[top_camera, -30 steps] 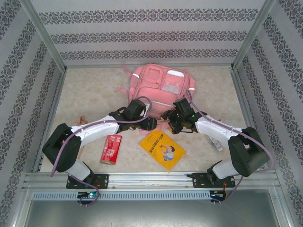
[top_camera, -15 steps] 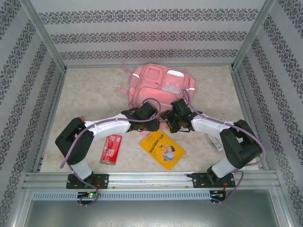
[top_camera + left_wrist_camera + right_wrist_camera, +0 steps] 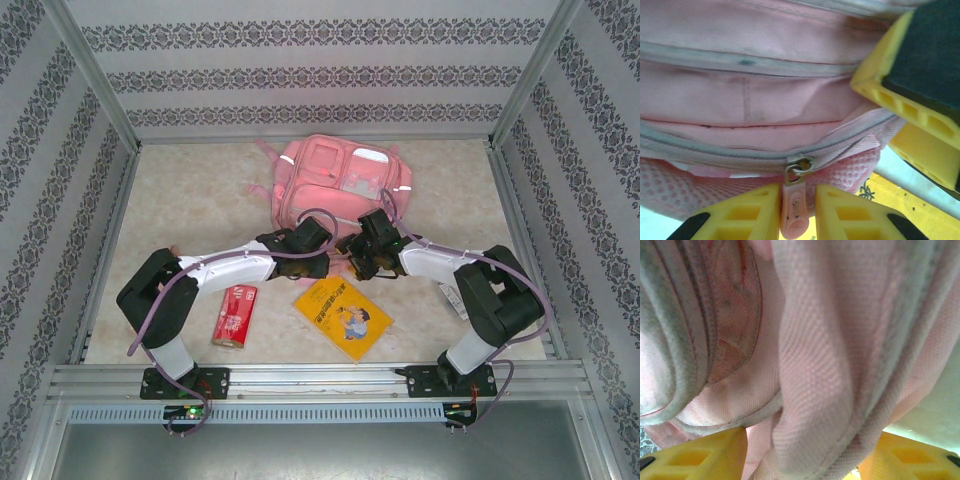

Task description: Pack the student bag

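Student bag (image 3: pixel 335 185) lies against both claws, apparently unopened. Left claw (image 3: pixel 796 194) straddles zip pull (image 3: pixel 794 212), grip uncertain. Right claw (image 3: pixel 802 440) straddles bag fabric. In front of claws, yellow book (image 3: pixel 343 316) and red packet (image 3: pixel 235 314) lie unpacked on tabletop (image 3: pixel 200 210).

Bright, even light, soft shadows; overhead view sharp, both wrist close-ups soft-focused.

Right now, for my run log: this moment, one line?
left gripper: flanking zipper pull | right gripper: straddling student bag fold | yellow book: outside
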Controlling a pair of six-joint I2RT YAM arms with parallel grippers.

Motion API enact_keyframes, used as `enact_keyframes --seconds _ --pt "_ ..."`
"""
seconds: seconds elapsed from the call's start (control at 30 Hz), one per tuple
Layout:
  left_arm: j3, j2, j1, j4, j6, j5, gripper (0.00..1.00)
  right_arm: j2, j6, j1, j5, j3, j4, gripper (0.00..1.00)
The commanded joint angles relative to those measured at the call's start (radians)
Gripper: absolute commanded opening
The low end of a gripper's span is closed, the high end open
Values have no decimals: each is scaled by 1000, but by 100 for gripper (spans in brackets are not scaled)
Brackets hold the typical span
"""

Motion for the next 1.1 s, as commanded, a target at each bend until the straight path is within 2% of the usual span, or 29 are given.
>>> enact_keyframes --seconds 0.0,0.07,0.2,0.33,0.43,0.57,0.77,0.9,0.97,1.03,1.07 --pt "-41 -10 -6 84 17 98 19 38 20 3 -8 21 27 58" --pt "-52 -15 -6 91 19 98 12 46 24 4 -15 23 33 57" --pt "-56 -32 -5 76 40 86 0 51 27 6 -13 21 39 43" --pt "-69 -76 2 52 82 45 0 26 21 3 22 -1 36 19" --pt "-79 -113 20 22 120 5 0 12 -7 -4 25 -3 23 11" --pt "-124 -183 67 16 150 -35 0 -8 -61 -31 13 -17 12 6" --pt "-197 -290 131 25 232 -54 0 -32 -192 -106 -45 -24 -34 5" --pt "-243 -289 135 25 305 -57 0 -54 -296 -167 -63 -16 -86 7" --pt "-256 -278 135 36 304 2 0 -61 -345 -204 -58 -11 -121 16" --pt "-274 -275 135 101 261 120 0 -63 -410 -241 -70 -7 -136 36" --pt "-279 -271 132 140 229 178 0 -64 -436 -252 -92 -3 -140 41"
